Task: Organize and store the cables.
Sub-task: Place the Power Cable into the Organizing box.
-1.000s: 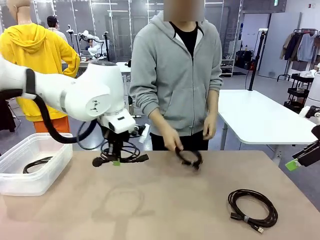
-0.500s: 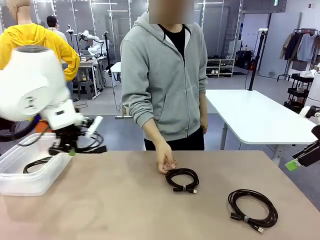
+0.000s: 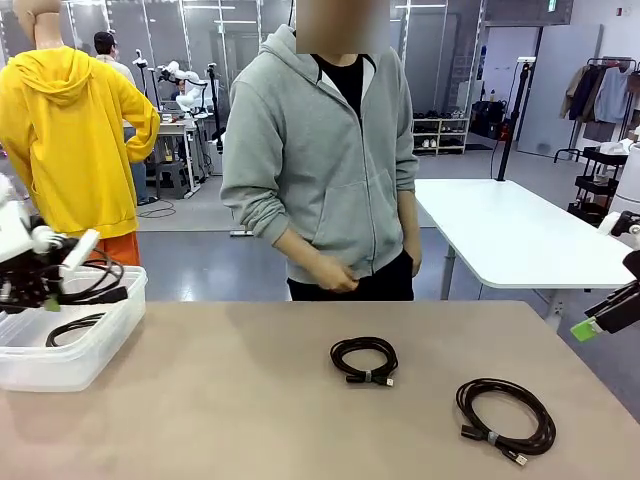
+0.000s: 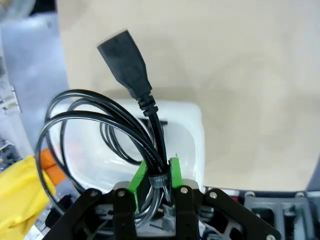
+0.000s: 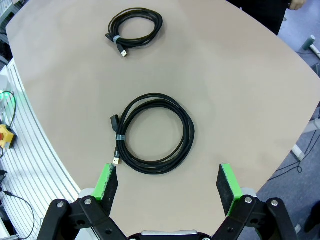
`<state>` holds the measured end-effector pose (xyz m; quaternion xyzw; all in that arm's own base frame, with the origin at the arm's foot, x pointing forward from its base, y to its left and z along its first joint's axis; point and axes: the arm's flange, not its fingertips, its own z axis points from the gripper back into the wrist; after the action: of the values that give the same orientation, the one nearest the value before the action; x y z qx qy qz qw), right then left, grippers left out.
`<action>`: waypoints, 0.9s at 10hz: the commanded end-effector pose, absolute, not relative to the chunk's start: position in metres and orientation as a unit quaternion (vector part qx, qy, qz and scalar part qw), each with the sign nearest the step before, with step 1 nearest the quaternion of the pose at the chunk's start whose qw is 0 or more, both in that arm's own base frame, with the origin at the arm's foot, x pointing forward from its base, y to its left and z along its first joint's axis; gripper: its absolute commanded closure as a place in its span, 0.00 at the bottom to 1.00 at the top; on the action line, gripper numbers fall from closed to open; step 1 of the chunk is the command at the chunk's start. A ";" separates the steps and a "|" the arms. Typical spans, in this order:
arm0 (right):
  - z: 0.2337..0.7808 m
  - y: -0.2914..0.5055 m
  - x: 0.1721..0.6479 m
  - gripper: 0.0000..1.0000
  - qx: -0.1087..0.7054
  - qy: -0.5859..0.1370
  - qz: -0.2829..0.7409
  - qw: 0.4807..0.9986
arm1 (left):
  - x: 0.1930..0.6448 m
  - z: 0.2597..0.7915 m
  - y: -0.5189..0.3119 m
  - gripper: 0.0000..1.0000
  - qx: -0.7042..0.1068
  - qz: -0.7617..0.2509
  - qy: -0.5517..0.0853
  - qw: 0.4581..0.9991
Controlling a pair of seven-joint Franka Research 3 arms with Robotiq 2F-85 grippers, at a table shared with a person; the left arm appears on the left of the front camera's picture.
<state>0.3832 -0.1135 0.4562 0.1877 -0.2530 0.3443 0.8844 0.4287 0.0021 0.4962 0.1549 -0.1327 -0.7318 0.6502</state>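
My left gripper [image 3: 45, 298] hangs at the far left above the clear plastic bin [image 3: 100, 350], shut on a black cable coil [image 3: 96, 281]. In the left wrist view the green fingers [image 4: 139, 174] pinch that coil [image 4: 90, 112], whose plug [image 4: 125, 62] sticks up, with the bin [image 4: 192, 130] below. One cable [image 3: 72, 328] lies inside the bin. A small coil [image 3: 365, 360] rests mid-table and a larger coil [image 3: 505, 418] lies at the front right. My right gripper [image 5: 167, 185] stands open off to the right of the larger coil [image 5: 152, 132], with the small coil [image 5: 135, 24] beyond it.
A person in a grey hoodie [image 3: 320, 150] stands at the far side, hands drawn back to the waist. My right gripper [image 3: 600, 318] sits off the table's right edge. A second white table [image 3: 510, 235] stands behind on the right. Bare tabletop lies between the bin and the coils.
My left arm swung left from mid-table to above the bin, carrying its coil. The person laid the small coil on the table and pulled the hands back. The right arm stayed still.
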 end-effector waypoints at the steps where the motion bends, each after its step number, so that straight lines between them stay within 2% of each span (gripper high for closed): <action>1: 0.457 -0.114 0.383 0.00 0.186 -0.253 0.344 0.885 | 0.449 0.494 0.032 0.79 0.148 -0.737 -0.129 0.647; 5: 0.457 -0.114 0.383 0.00 0.186 -0.253 0.344 0.885 | 0.495 0.479 0.072 0.79 0.118 -0.743 -0.119 0.648; 7: 0.457 -0.114 0.383 0.00 0.186 -0.253 0.344 0.885 | 0.520 0.458 0.082 0.79 0.096 -0.737 -0.091 0.663; 9: 0.457 -0.114 0.383 0.00 0.186 -0.253 0.344 0.885 | 0.535 0.435 0.083 0.79 0.066 -0.734 -0.092 0.670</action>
<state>0.3831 -0.1135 0.4563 0.1877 -0.2532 0.3443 0.8844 0.5227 0.0779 0.4302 0.0875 -0.0867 -0.7276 0.6748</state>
